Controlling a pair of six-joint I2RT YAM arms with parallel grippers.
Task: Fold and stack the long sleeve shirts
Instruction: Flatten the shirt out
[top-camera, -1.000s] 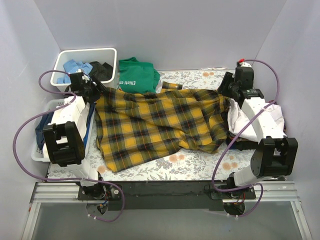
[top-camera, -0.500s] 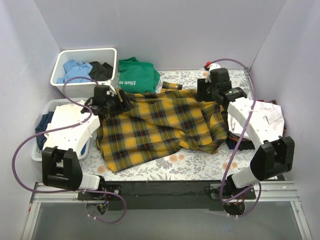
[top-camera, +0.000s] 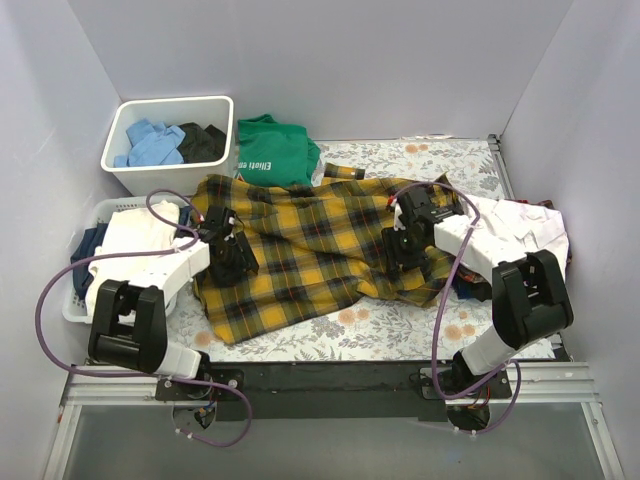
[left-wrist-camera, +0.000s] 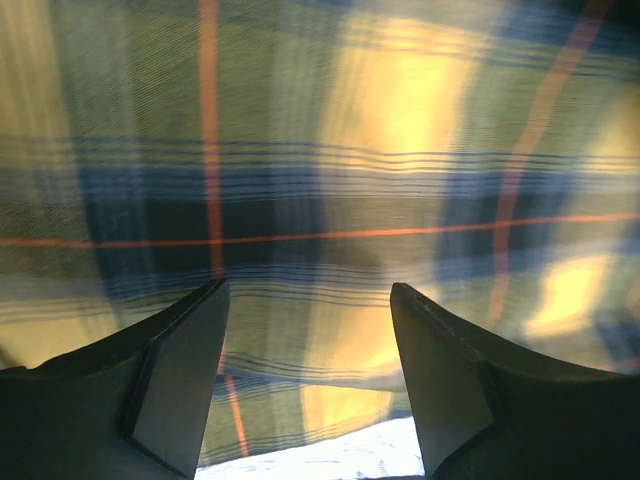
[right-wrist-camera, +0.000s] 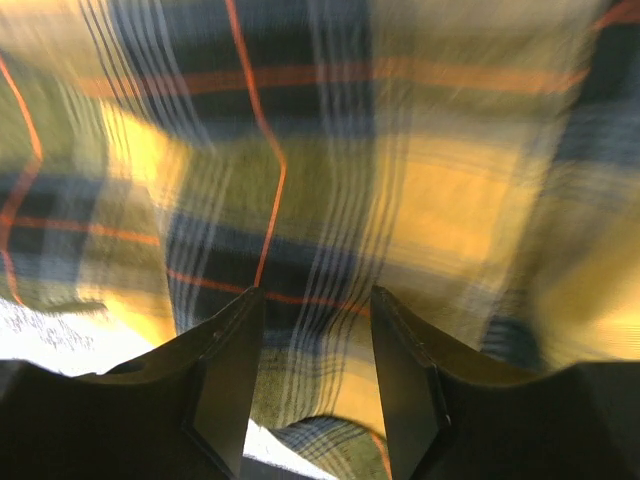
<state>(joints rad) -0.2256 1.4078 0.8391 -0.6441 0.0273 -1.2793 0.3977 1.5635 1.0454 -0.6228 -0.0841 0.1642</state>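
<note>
The yellow-and-black plaid flannel shirt (top-camera: 315, 245) lies spread and rumpled across the middle of the floral table. It fills the left wrist view (left-wrist-camera: 330, 150) and the right wrist view (right-wrist-camera: 400, 180). My left gripper (top-camera: 236, 262) is open, low over the shirt's left part, near its front hem. My right gripper (top-camera: 398, 255) is open, low over the shirt's right part. A white shirt (top-camera: 520, 232) lies crumpled at the right edge, partly under my right arm.
A green T-shirt with white lettering (top-camera: 272, 150) lies at the back. A white bin (top-camera: 168, 112) at the back left holds blue and dark clothes. A white basket (top-camera: 88, 290) at the left holds white and dark clothes. Walls close in on three sides.
Both arms have swung inward and down from the shirt's outer ends onto its middle parts. The shirt is about as wide as before.
</note>
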